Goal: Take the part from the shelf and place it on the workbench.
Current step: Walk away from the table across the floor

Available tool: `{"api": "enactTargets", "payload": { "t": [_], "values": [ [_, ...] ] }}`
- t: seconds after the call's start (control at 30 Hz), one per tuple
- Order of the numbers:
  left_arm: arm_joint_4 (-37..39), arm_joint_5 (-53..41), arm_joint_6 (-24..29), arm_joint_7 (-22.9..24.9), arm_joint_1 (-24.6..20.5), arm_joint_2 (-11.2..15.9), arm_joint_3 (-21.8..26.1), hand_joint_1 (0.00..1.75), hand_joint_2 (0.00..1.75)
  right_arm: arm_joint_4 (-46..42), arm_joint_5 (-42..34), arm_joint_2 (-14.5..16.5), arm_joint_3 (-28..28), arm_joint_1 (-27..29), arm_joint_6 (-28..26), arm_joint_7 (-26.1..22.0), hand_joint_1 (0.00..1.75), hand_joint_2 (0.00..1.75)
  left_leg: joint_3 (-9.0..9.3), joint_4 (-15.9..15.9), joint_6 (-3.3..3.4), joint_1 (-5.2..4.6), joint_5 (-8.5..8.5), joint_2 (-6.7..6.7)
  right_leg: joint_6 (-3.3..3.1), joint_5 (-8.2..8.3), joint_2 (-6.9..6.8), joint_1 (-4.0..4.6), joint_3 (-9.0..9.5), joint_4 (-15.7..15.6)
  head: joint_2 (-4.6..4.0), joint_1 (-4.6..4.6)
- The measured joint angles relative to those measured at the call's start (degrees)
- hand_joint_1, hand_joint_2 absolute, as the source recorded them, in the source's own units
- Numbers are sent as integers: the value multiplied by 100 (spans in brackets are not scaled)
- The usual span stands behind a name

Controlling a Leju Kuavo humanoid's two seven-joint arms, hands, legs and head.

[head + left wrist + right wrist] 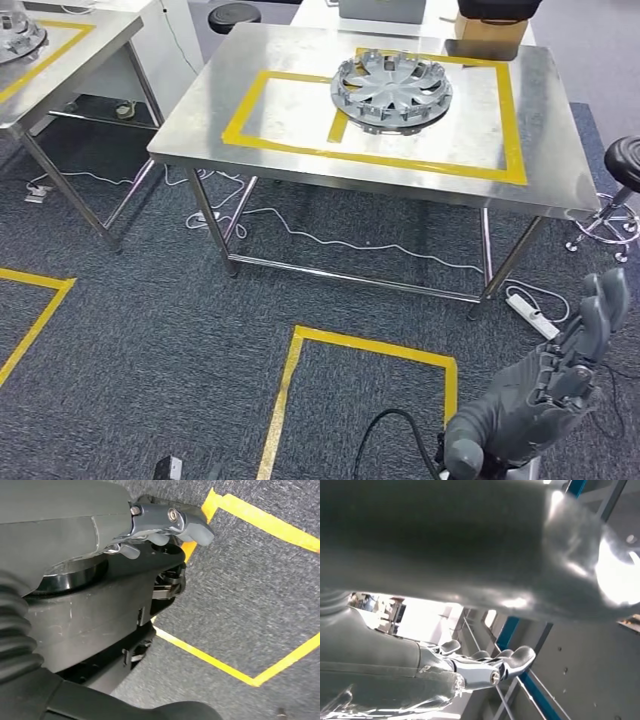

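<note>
A silver wheel cover [392, 90] lies flat on the steel workbench [302, 130], inside a yellow tape rectangle. My right hand [549, 385] is low at the front right, well short of the bench, fingers [604, 305] stretched apart and holding nothing. In the right wrist view the same hand [486, 667] has its fingers extended, free of any object, under the broad grey thumb [471, 545]. My left hand [166, 525] hangs over the carpet, fingers [196, 530] straight and holding nothing.
A second steel table [68, 60] at the far left carries another wheel cover [16, 35]. Yellow tape [362, 345] marks a box on the carpet before the bench. Cables and a power strip [534, 313] lie under the bench; a black stool [623, 165] stands at right.
</note>
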Motion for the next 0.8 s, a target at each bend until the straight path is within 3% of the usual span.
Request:
{"api": "enactTargets", "payload": {
  "t": [0.1, 0.13, 0.17, 0.2, 0.23, 0.3, 0.37, 0.43, 0.5, 0.53, 0.6, 0.63, 0.67, 0.7, 0.73, 0.8],
  "values": [
    [0, -223, 50, -171, -1, 19, -54, 0, 0, 117, -116, -39, 64, -29, 1, -7, 0, 0, -411, 1026, -85, 13, -657, -1, -65, 113, -11, -8, -109, -1, 0, -37],
    [0, -270, 109, -196, -1, 26, -61, 0, 0, 187, -221, -64, 106, -38, 0, -23, 0, 0, -525, 1348, -100, 15, -787, -1, -68, 146, -10, -7, -148, 2, 0, -37],
    [0, -295, 194, -199, 2, 31, -65, 0, 0, 253, -336, -90, 146, -44, 0, -38, 0, 0, -547, 1483, -104, 15, -793, -1, -65, 172, -8, -7, -185, 6, 0, -39],
    [0, -312, 294, -198, 7, 34, -67, 0, 0, 309, -476, -111, 178, -49, 0, -44, 0, 0, -460, 1395, -99, 15, -685, -1, -57, 190, -5, -6, -210, 8, 0, -40],
    [0, -330, 398, -198, 11, 35, -68, 0, 0, 358, -638, -133, 210, -55, 0, -42, 0, 0, -276, 1106, -86, 15, -507, -1, -48, 203, -3, -6, -223, 10, 0, -39],
    [0, -389, 627, -189, 17, 33, -74, 0, 0, 438, -953, -181, 284, -71, 0, -25, 0, 0, 181, 329, -43, 11, -194, -2, -22, 216, -2, 4, -246, 19, 0, -41],
    [0, -461, 848, -144, 15, 31, -94, 0, 0, 479, -1161, -228, 359, -86, 0, -28, 0, 0, 401, -109, 17, 3, -138, -3, 20, 231, -2, 27, -289, 43, 0, -38],
    [0, -505, 979, -93, 16, 26, -115, 0, 0, 497, -1256, -263, 409, -95, 0, -40, 0, 0, 396, -192, 87, 9, -170, -2, 75, 244, -1, 41, -331, 57, 0, -34],
    [0, -544, 1046, -53, 17, 20, -148, 0, 0, 508, -1248, -291, 439, -100, 0, -43, 0, 0, 380, -221, 152, 32, -157, 0, 139, 134, -1, 38, -422, 202, 1, -13],
    [0, -573, 1083, -29, 16, 17, -173, 0, 0, 513, -1225, -304, 453, -99, 0, -43, 0, 0, 375, -231, 179, 42, -145, 1, 169, -8, 0, 34, -530, 432, 1, -1],
    [0, -623, 1148, 10, 17, 16, -214, 0, 0, 527, -1200, -337, 481, -90, 0, -42, 0, 0, 358, -228, 210, 41, -134, 5, 212, -382, 2, 22, -895, 1215, 1, 26],
    [0, -635, 1171, 20, 18, 17, -223, 0, 0, 538, -1216, -353, 495, -82, 0, -39, 0, 0, 351, -224, 216, 40, -131, 7, 226, -505, 1, 18, -1069, 1578, 0, 28],
    [0, -641, 1184, 26, 19, 18, -228, 0, 0, 549, -1250, -369, 509, -77, 0, -30, 0, 0, 347, -218, 218, 39, -129, 9, 237, -528, 1, 12, -1166, 1777, 0, 30],
    [0, -644, 1188, 29, 19, 19, -234, 0, 0, 559, -1304, -386, 527, -79, 0, -3, 0, 0, 346, -210, 218, 40, -129, 8, 244, -436, 1, 2, -1150, 1740, 0, 31],
    [0, -645, 1190, 29, 19, 20, -240, 0, 0, 569, -1374, -410, 562, -89, 0, 50, 0, 0, 347, -199, 213, 42, -132, 5, 247, -252, 0, -12, -1019, 1469, 0, 32],
    [0, -645, 1187, 28, 16, 23, -246, 0, 0, 586, -1463, -482, 684, -133, 0, 154, 0, 0, 339, -159, 177, 32, -148, -3, 253, 103, 3, -41, -622, 652, 0, 35]
  ]
}}
